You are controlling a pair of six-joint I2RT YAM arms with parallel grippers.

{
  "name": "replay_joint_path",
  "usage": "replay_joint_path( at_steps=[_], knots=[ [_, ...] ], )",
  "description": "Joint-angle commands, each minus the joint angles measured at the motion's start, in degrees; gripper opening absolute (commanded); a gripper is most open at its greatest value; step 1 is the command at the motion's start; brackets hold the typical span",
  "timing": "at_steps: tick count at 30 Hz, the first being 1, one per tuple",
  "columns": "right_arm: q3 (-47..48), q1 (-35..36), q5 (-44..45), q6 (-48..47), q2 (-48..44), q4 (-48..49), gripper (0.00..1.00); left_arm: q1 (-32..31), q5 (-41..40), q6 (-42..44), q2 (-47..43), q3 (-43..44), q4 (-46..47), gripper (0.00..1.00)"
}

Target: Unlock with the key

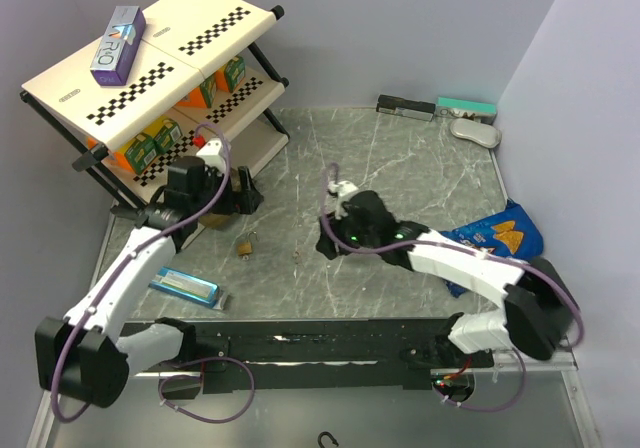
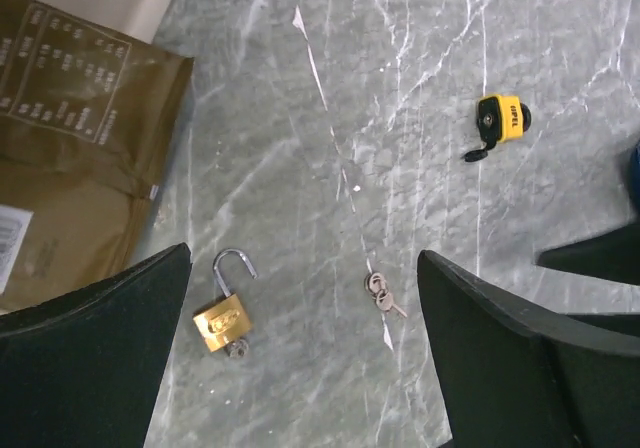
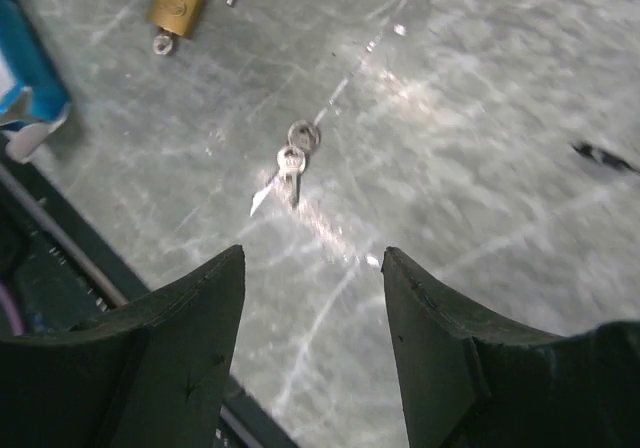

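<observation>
Flat on the grey marbled table (image 1: 400, 168), between the two arms: a brass padlock (image 2: 223, 320), shackle swung open, with a small metal piece at its keyhole end, too small to tell whether key or ring. Just to its right in the left wrist view, apart from it: loose keys (image 2: 383, 294) on a ring, lying on bare tabletop.

Above the padlock and keys, the left gripper (image 2: 305, 258), fingers (image 2: 100, 358) spread wide, holding nothing. Opposite, low over the keys, the right gripper (image 3: 314, 258), fingers (image 3: 470, 368) likewise parted and empty, keys in line with the gap, padlock farther off at the upper left of that view.

Under the left arm, against the rack's foot, a brown cardboard package (image 2: 70, 148). Beyond the keys, a small yellow-and-black gadget (image 2: 502, 120), alone.

At the far left, a tilted shelf rack (image 1: 240, 13) with checkered strips: on its top deck a purple box (image 1: 118, 43); on the shelves beneath, orange-and-green cartons (image 1: 150, 146) standing in rows.

Near the left arm's base, a blue packet (image 1: 185, 286); by the right arm, a blue chip bag (image 1: 495, 233), partly hidden.
</observation>
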Motion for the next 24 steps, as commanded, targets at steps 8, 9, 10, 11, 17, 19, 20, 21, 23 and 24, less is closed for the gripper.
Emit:
replay_joint_path(
  at_steps=[8,9,10,11,17,19,20,21,23,24],
  knots=[
    [21.0,8.7,12.4,-2.7,24.2,-7.6,0.6,-0.2,-0.8,-0.5,-2.9,-1.7,4.9,0.99],
    [21.9,9.4,12.8,-2.8,25.4,-8.3,0.6,-0.2,-0.4,-0.7,-2.7,-1.5,4.6,0.99],
    [23.5,9.9,13.0,-2.8,27.1,-9.2,0.59,-0.2,0.0,-0.9,-2.6,-1.4,4.5,1.0],
    [24.1,10.3,13.3,-2.9,27.9,-10.4,0.59,-0.2,0.5,-0.8,-2.7,-1.4,4.3,0.99],
    [26.7,12.7,16.6,-1.8,32.7,-13.0,0.59,-0.2,-9.0,-0.2,-4.8,-0.3,1.1,0.99],
    [27.0,12.7,18.3,-1.4,33.7,-13.4,0.58,-0.2,-9.5,-0.3,-5.6,-0.7,1.6,0.99],
    [27.0,12.8,18.5,-1.2,33.8,-13.4,0.57,-0.2,-8.7,-0.4,-5.9,-0.9,1.9,0.99],
    [27.0,12.8,18.5,-1.2,34.0,-13.2,0.57,-0.2,-8.4,-0.5,-5.9,-0.9,2.0,0.99],
    [27.6,12.9,18.1,-1.4,34.7,-13.4,0.56,-0.2,-7.9,-0.6,-5.5,-0.9,2.1,0.99],
    [27.7,12.9,18.2,-1.3,34.9,-13.4,0.56,-0.2,-7.9,-0.6,-5.6,-1.0,2.1,0.99]
  ],
)
